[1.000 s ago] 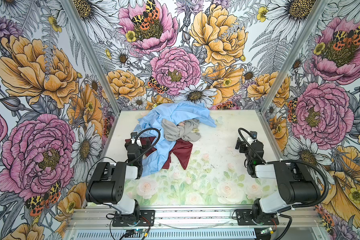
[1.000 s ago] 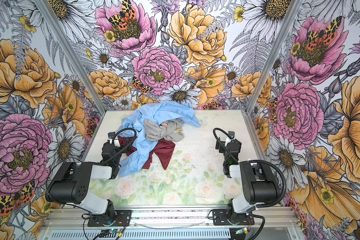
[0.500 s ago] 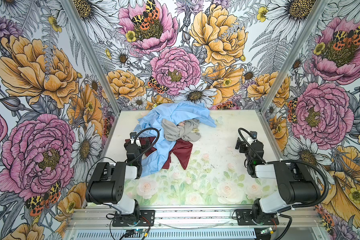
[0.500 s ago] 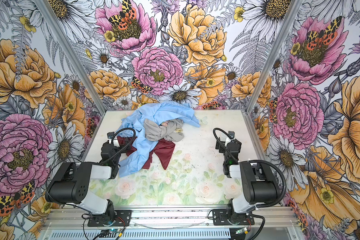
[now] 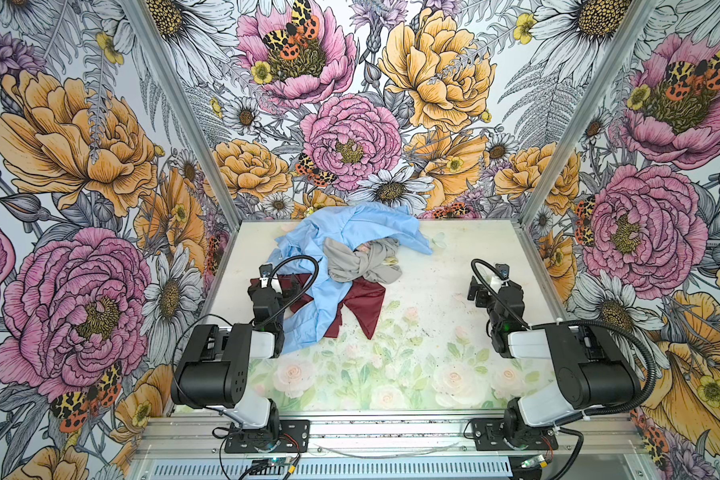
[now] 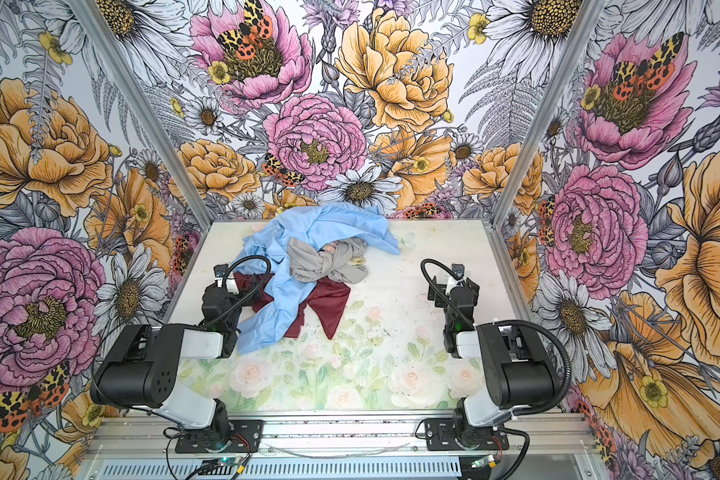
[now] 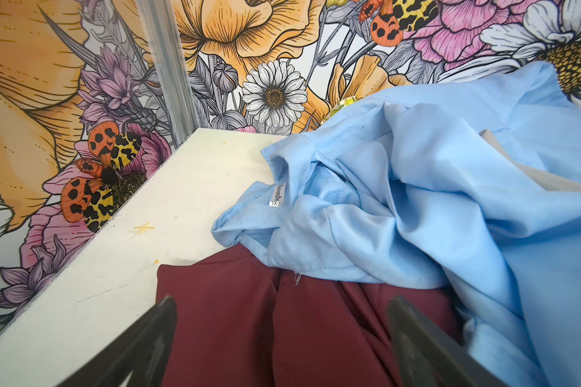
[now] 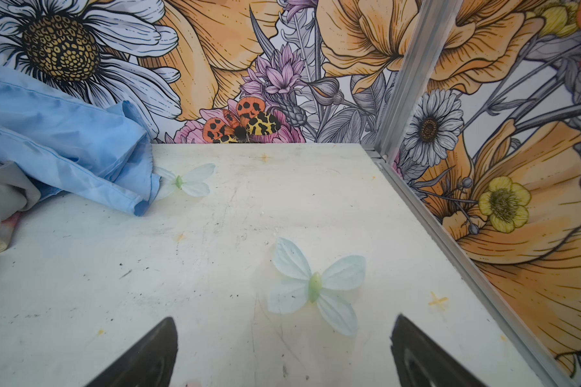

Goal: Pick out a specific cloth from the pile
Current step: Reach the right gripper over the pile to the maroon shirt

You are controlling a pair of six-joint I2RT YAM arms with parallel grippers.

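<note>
At approach, the cloth, lower centre, is framed by parted jaws of the left gripper; lowering to the cloth is judged due next; right gripper likewise parted.

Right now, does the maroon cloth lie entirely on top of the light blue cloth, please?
No, the light blue cloth drapes across the maroon cloth, covering part of it.

Black-white arms — ribbed black cables
</note>
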